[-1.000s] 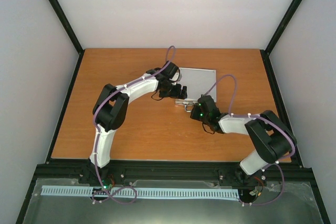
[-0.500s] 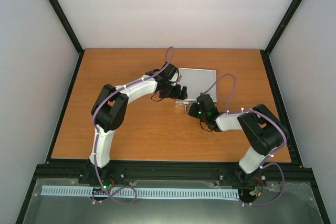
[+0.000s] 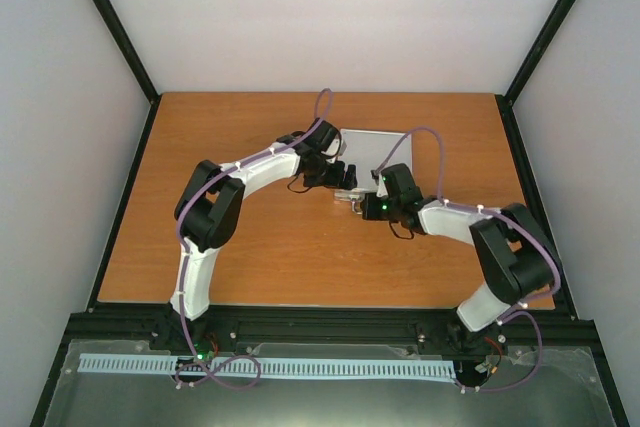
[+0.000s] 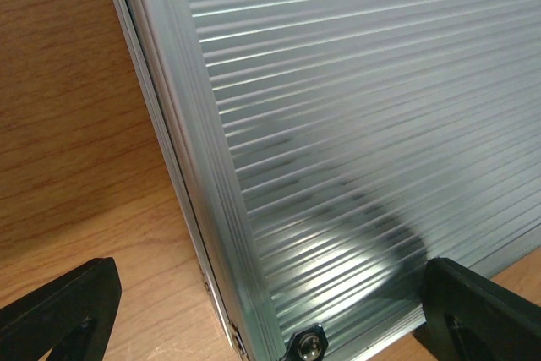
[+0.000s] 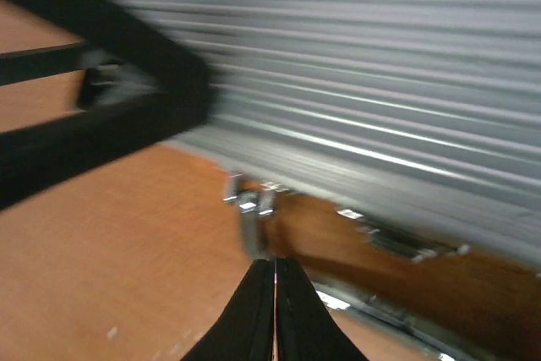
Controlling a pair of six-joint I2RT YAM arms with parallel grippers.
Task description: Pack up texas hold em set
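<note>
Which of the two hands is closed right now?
The right hand: its fingers are pressed together, holding nothing. The left hand has its fingers wide apart, either side of a corner of the silver case.

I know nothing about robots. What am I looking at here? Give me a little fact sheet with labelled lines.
Object: silver ribbed case, lid closed
Surface: wooden table
Left end effector: open, fingers spread wide around a corner of the case
Right end effector: shut, holding nothing, pointing at the case's near edge
</note>
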